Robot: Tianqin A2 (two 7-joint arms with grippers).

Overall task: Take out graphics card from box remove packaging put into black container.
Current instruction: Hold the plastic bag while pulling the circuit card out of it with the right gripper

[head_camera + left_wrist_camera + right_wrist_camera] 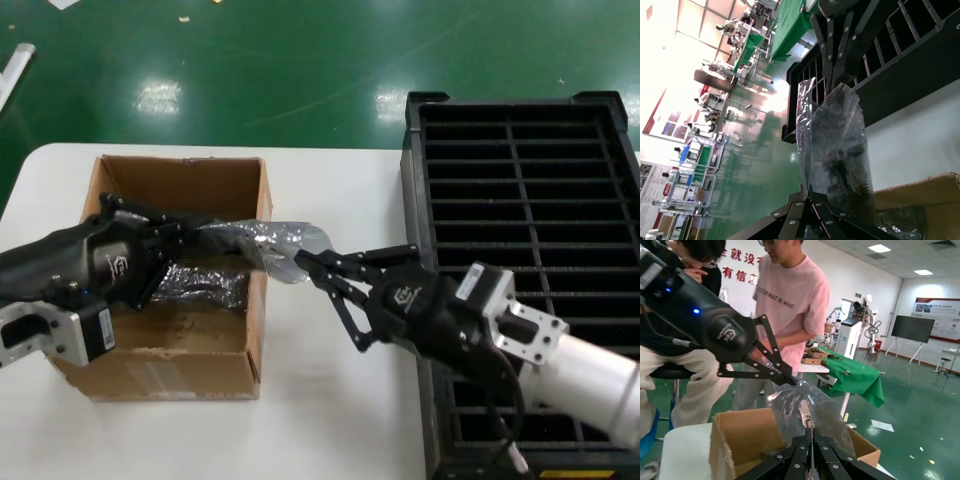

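The packaging (pixel 265 243), a crinkly silver-grey bag, is stretched in the air over the right wall of the box (pixel 170 360). My left gripper (pixel 192 237) is shut on its end above the box, seen close up in the left wrist view (pixel 810 190). My right gripper (pixel 303 264) is shut on the other end, over the table between the box and the black container (pixel 520 200). Its closed tips (pixel 813 426) pinch the bag's edge (pixel 807 412). The graphics card shows only as a dark shape (pixel 840 150) through the bag.
More shiny dark bagged bundles (pixel 200 283) lie in the box. The white table (pixel 330 400) runs between the box and the container, with green floor (pixel 300 70) beyond its far edge. One person stands and another sits behind the box.
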